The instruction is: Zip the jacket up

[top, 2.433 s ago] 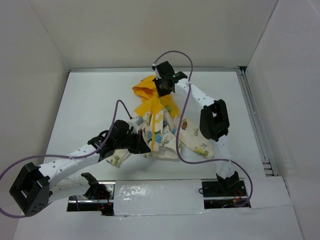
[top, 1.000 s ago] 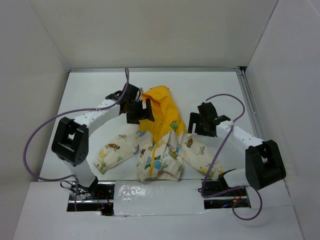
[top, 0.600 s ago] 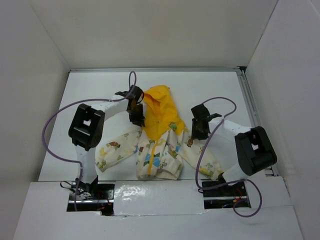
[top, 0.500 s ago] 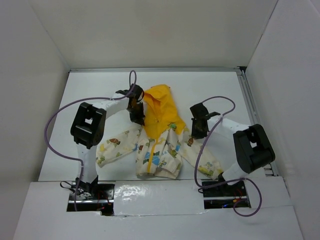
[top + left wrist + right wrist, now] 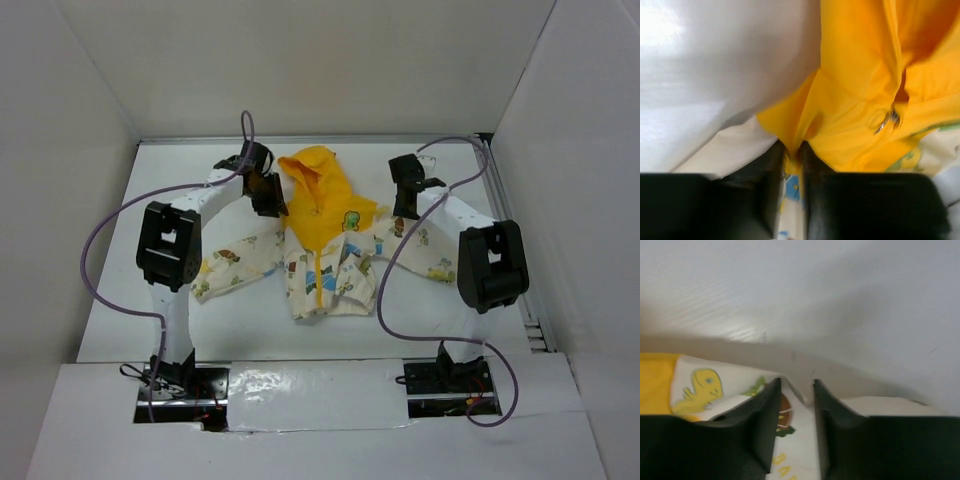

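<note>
The jacket lies face up on the white table, its yellow hood toward the far wall and its cream printed sleeves spread to both sides. An orange zipper line runs down its front. My left gripper sits at the jacket's left shoulder; in the left wrist view it is opening at a fold of yellow fabric, with a metal zipper pull nearby. My right gripper is at the right shoulder; in the right wrist view it is opening at a ridge of cream fabric.
White walls enclose the table on three sides. A metal rail runs along the right edge. Purple cables loop off both arms, and the right one hangs across the jacket's right side.
Both grippers have moved toward the far wall, taking the jacket with them. The jacket now lies farther back with its sleeves stretched wider apart.
</note>
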You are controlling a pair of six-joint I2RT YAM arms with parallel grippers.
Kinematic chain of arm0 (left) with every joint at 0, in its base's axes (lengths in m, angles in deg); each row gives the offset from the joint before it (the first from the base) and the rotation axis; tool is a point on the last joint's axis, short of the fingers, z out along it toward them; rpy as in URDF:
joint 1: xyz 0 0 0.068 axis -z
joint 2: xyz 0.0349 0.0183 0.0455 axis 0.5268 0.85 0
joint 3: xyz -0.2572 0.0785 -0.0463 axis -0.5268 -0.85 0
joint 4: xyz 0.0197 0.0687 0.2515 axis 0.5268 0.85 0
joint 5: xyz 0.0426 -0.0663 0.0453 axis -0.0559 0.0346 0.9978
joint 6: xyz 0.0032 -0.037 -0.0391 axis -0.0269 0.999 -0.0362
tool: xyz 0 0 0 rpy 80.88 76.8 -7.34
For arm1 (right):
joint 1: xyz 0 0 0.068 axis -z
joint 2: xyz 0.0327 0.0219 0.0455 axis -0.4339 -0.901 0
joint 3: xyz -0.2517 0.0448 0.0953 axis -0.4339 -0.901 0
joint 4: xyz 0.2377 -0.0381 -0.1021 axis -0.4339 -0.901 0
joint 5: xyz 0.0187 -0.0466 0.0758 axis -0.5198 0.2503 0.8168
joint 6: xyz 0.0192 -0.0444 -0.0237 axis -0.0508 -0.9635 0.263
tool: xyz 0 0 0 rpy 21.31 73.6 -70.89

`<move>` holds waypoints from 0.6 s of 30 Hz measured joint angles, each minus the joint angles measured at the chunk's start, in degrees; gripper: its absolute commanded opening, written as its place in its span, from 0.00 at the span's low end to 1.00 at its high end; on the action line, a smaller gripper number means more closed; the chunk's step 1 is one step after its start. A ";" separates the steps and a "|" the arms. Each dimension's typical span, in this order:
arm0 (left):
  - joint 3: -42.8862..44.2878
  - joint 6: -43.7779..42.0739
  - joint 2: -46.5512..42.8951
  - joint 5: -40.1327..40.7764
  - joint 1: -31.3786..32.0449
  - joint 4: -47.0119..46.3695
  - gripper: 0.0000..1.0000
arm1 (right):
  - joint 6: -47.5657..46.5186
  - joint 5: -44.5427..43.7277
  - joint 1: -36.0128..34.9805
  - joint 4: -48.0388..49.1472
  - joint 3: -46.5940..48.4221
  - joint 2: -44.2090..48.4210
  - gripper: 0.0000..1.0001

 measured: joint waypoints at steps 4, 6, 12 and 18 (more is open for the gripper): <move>1.38 -2.14 -0.52 -0.15 -1.11 -0.35 0.99 | -1.05 -7.85 0.46 -0.68 5.14 -5.92 0.99; 0.87 -2.36 -1.40 -0.20 -1.60 -0.13 0.99 | -1.27 -10.16 -0.20 -1.99 4.74 -5.88 1.00; -7.23 -2.23 -14.03 -4.46 -0.79 -1.25 0.99 | 2.95 -4.76 -5.11 -1.64 -5.33 7.23 0.99; -31.15 0.20 -35.76 -16.59 8.74 -12.59 0.99 | 4.68 16.09 -10.97 3.85 -24.68 26.40 0.99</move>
